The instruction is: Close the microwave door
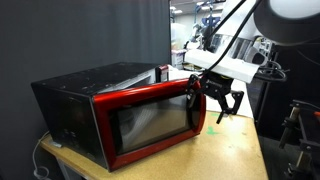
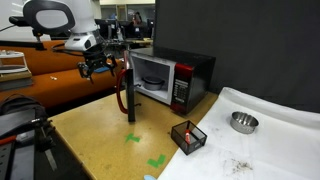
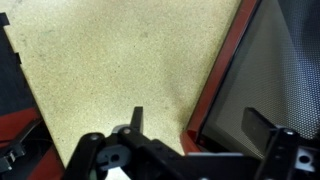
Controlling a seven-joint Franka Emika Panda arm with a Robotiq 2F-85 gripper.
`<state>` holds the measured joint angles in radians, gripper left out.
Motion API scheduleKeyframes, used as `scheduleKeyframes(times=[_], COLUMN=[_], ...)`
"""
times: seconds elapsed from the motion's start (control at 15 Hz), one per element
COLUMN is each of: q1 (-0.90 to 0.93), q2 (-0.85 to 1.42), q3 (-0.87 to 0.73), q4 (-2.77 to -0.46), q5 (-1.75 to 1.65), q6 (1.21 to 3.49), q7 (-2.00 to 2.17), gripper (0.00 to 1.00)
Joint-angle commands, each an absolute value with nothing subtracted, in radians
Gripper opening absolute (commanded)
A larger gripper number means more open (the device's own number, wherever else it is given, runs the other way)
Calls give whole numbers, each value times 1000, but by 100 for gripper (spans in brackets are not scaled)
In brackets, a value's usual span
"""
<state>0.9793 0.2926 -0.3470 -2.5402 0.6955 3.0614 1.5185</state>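
Note:
The microwave (image 1: 85, 85) has a black casing and a glossy red front; it stands on the tan table in both exterior views (image 2: 192, 72). The microwave door (image 1: 150, 120) is swung wide open; an exterior view shows it edge-on, sticking out toward the table's middle (image 2: 130, 90). My gripper (image 1: 222, 102) is at the door's free edge (image 2: 100, 66). In the wrist view the gripper (image 3: 200, 125) is open, and the red door frame (image 3: 225, 70) with its mesh window lies between the two fingers. I cannot tell whether a finger touches it.
A small black wire cube (image 2: 188, 136) with something red inside sits on the table near a white cloth (image 2: 280, 140), and a metal bowl sits on the cloth. Green tape marks (image 2: 157, 161) lie on the tabletop (image 1: 235, 150). Black curtains hang behind.

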Motion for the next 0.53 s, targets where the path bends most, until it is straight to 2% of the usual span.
scheduleKeyframes(times=[0.0, 0.07, 0.13, 0.2, 0.33, 0.47], q1=[988, 984, 988, 993, 995, 985], q2=[250, 243, 243, 241, 234, 228], q3=[-415, -430, -460, -491, -543, -570], q4=[-2555, -2553, -2550, -2548, -2540, -2530], q5=[583, 545, 494, 439, 343, 278], q6=[2962, 2934, 2906, 2881, 2853, 2859], q7=[1470, 1452, 1442, 1434, 1428, 1404], gripper=[100, 93, 77, 69, 62, 47])
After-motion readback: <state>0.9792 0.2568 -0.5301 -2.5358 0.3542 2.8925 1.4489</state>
